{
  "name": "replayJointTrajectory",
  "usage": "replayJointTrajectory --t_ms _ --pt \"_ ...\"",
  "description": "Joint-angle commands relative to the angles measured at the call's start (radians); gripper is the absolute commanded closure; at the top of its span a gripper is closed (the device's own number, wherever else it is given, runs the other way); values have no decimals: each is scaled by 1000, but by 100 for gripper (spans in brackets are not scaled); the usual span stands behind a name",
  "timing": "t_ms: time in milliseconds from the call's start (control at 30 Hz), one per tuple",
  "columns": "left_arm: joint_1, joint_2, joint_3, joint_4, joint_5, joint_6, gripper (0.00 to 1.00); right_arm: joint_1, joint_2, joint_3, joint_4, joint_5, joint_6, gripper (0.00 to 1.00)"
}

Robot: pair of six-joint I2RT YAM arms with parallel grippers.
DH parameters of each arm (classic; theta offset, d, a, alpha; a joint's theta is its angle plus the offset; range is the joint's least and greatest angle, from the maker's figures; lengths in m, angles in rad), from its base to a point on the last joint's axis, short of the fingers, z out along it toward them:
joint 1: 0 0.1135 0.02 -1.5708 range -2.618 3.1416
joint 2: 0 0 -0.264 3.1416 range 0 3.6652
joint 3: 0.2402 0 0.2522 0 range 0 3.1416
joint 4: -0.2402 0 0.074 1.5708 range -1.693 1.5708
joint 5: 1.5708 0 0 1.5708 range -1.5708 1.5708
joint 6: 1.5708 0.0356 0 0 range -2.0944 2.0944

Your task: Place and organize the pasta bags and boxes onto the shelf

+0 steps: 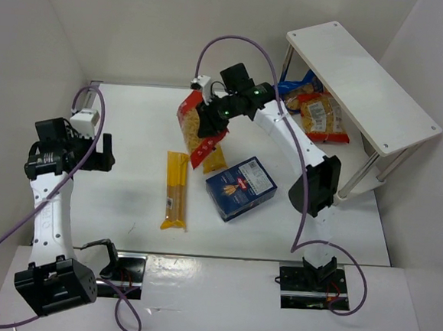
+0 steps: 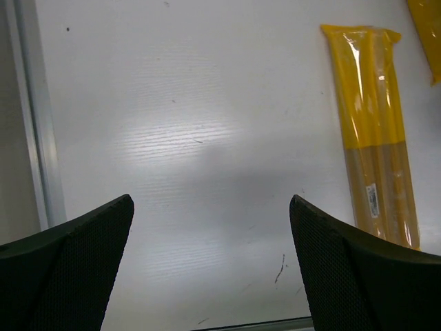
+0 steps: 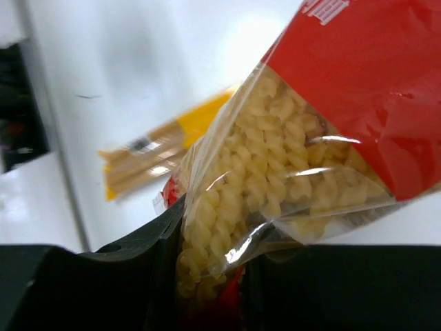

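My right gripper (image 1: 212, 119) (image 3: 207, 289) is shut on a clear, red-edged bag of spiral pasta (image 1: 188, 121) (image 3: 310, 138), which hangs lifted over the table's middle. A long yellow spaghetti packet (image 1: 176, 190) (image 2: 375, 138) (image 3: 158, 148) lies flat on the table. A second yellow packet (image 1: 216, 163) shows partly under the held bag. The dark blue pasta box (image 1: 240, 188) lies to the right of them. The white shelf (image 1: 362, 84) stands at the far right, with a red-edged bag (image 1: 323, 116) and a blue-edged bag (image 1: 297, 85) beneath it. My left gripper (image 1: 109, 153) (image 2: 210, 262) stands open above bare table at the left.
White walls enclose the table on three sides. A metal strip (image 2: 31, 117) runs along the table's left edge near my left gripper. The shelf's thin metal legs (image 1: 359, 176) stand close to the right arm's elbow (image 1: 315, 188). Purple cables loop around both arms.
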Motion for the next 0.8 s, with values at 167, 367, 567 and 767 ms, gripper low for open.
replayJointTrajectory --t_ms 167,367,567,767 --pt "14 -10 -38 121 -110 -62 1 -49 -274 -269 247 544 101 100" --pt "23 -10 -47 130 -110 -71 1 -142 -399 -455 295 676 228 100" --pt "23 9 -47 130 -110 -71 1 -213 -505 -694 355 866 392 100" --pt "32 18 -56 130 -110 -71 1 -225 -542 -739 364 1058 495 100"
